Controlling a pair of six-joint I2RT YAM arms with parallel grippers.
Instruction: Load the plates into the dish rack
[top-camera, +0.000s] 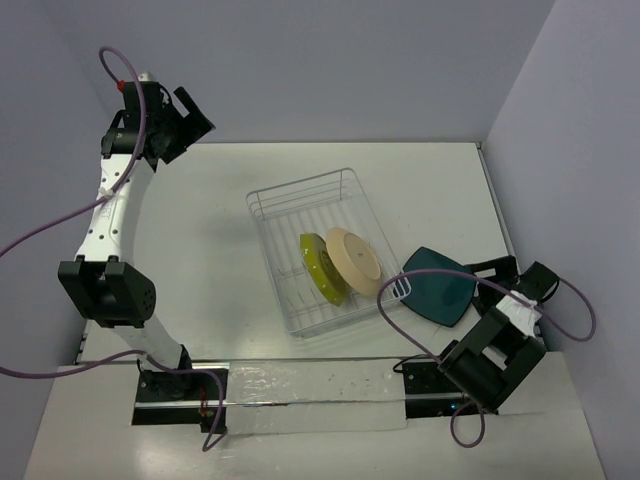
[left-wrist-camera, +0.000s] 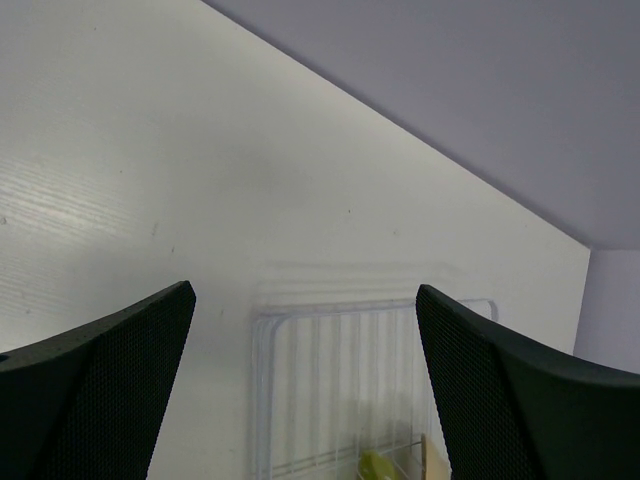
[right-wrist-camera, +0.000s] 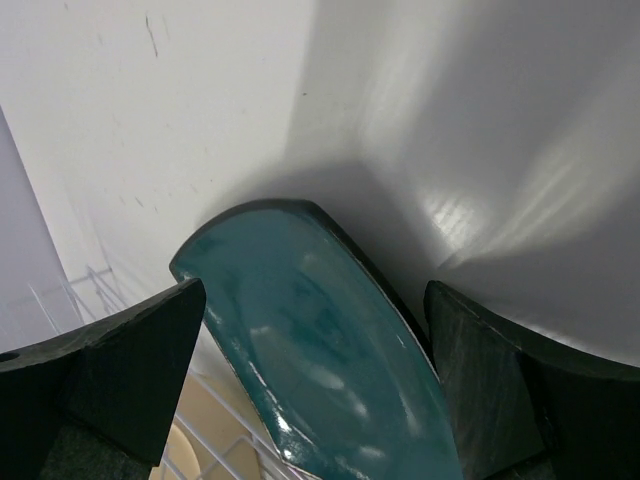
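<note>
The white wire dish rack (top-camera: 300, 205) stands mid-table. Inside it, on edge, are a yellow-green plate (top-camera: 322, 268) and a beige plate (top-camera: 353, 260). A dark teal plate (top-camera: 438, 285) lies tilted just right of the rack, its near edge resting against the rack's wire rim. In the right wrist view this teal plate (right-wrist-camera: 320, 330) fills the space ahead of my open right gripper (right-wrist-camera: 315, 290), which has nothing clamped. That gripper (top-camera: 482, 280) sits just right of the plate. My left gripper (top-camera: 205, 118) hangs open high at the far left, empty, looking down on the rack (left-wrist-camera: 300, 400).
Grey walls close the table at the back and right, and the right wall runs close behind the teal plate. Purple cables loop off both arms, one arching over the rack's near right corner (top-camera: 392, 290). The far half of the rack holds no plates.
</note>
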